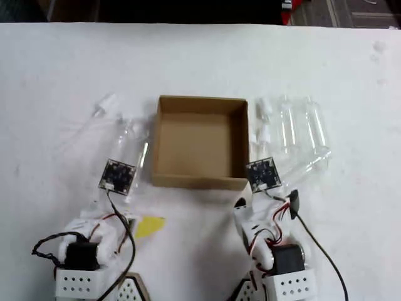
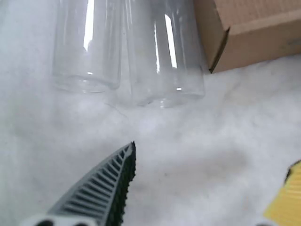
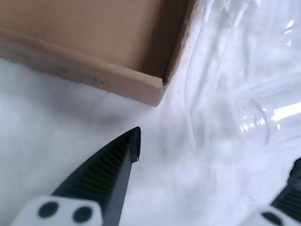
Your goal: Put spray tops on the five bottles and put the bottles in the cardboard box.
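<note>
Left gripper and right gripper both open, empty. Two bottles lie at 9 o'clock of the cardboard box, three bottles at 3, all uncapped. Risk: my pinch squirts a slick round bottle sideways.

High cam overhead, looks down; wrist cams low, close-up; all share box.
</note>
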You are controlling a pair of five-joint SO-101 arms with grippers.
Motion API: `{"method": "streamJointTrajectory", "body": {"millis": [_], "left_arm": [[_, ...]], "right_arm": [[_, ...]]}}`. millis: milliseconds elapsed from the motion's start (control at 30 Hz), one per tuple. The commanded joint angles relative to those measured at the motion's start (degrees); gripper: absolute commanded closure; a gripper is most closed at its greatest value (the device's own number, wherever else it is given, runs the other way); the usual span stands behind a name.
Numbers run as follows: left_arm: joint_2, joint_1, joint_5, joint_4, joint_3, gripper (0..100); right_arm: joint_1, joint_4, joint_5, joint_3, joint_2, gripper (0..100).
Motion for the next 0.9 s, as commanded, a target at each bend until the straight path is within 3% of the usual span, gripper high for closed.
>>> {"method": "streamJointTrajectory", "body": {"millis": [0,67,200,267,300,600,767,867], "left_arm": [[-0.6,-0.5,-0.3,0.1,-0.1,59],[-0.6,-0.5,-0.3,0.1,-0.1,67],[-0.6,-0.5,-0.3,0.1,-0.1,87],[-0.6,-0.5,-0.4,0.1,-0.1,98],[-0.6,-0.4,-0.4,0.1,-0.1,98],[-0.6,-0.4,-0.5,0.2,-0.1,83],[-0.6,-0.4,-0.4,0.2,-0.1,79],[-0.6,-0.4,-0.4,0.2,-0.1,81]], "right_arm": [[0.7,2.4,0.3,0.4,0.0,58.4],[0.7,2.5,0.3,0.4,0.0,68.0],[-3.4,1.2,0.3,0.4,0.0,99.6],[-4.3,1.3,0.3,0.4,0.0,93.0],[-4.4,1.2,0.3,0.4,0.0,88.9],[-4.2,0.8,0.4,0.4,-0.1,74.6],[-4.2,1.3,0.4,0.4,0.0,73.1],[-4.2,1.9,0.4,0.4,0.0,78.6]]}}
